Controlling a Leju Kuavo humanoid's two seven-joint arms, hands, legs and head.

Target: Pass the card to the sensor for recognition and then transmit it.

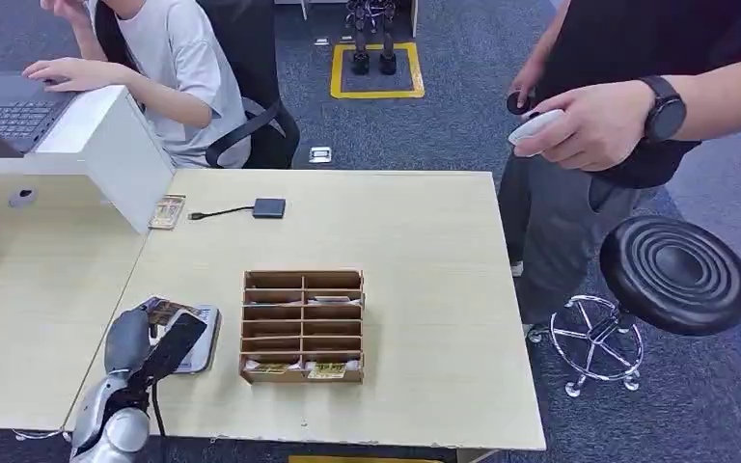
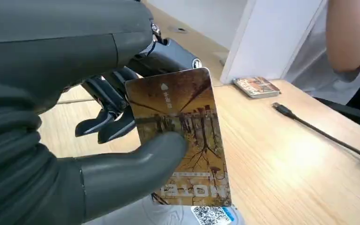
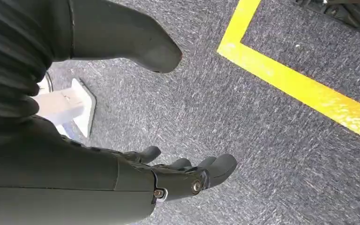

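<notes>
Card [image 2: 183,140] pinched between thumb and fingers of left hand [image 1: 150,342], just above the reader [image 1: 198,342] near the table's [image 1: 425,241] front left edge. Reader mostly hidden under hand and card. Bare tabletop to the right of the wooden rack [image 1: 302,326]; some slots hold cards, print unreadable. Right hand [image 3: 168,178] hangs over carpet, fingers apart, holding nothing.

Light wooden table [image 1: 415,241] — wooden sorting rack [image 1: 302,326] near the front, reader [image 1: 196,340] left, adapter [image 1: 268,207] far.
</notes>
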